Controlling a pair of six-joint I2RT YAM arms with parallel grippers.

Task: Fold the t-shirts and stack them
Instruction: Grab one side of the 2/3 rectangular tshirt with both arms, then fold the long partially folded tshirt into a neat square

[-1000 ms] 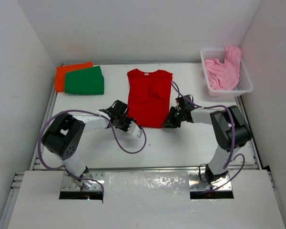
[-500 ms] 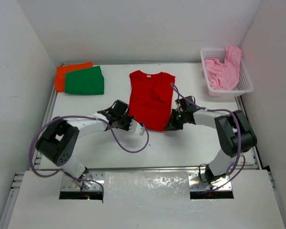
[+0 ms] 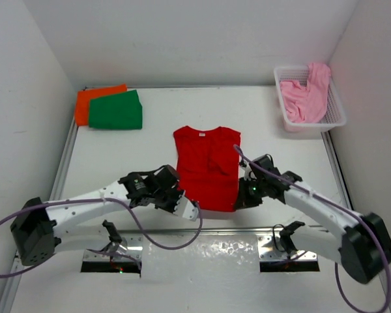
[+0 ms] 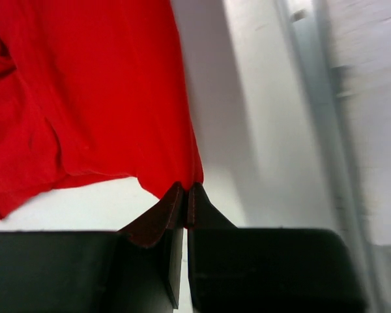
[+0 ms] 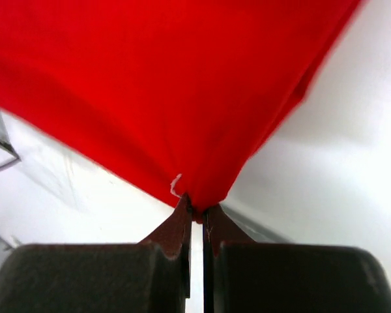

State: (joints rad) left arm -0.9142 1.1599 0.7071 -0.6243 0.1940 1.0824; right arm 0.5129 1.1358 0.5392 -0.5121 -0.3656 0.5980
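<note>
Near edge held up by both grippers off white table [image 3: 280, 134]; red tee [image 3: 205, 166]; white walls [image 3: 182, 39] around.

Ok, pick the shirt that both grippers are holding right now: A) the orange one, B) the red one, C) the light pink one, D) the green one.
B: the left gripper and the right gripper are each pinched shut on a near corner of the red shirt, as both wrist views show.
</note>
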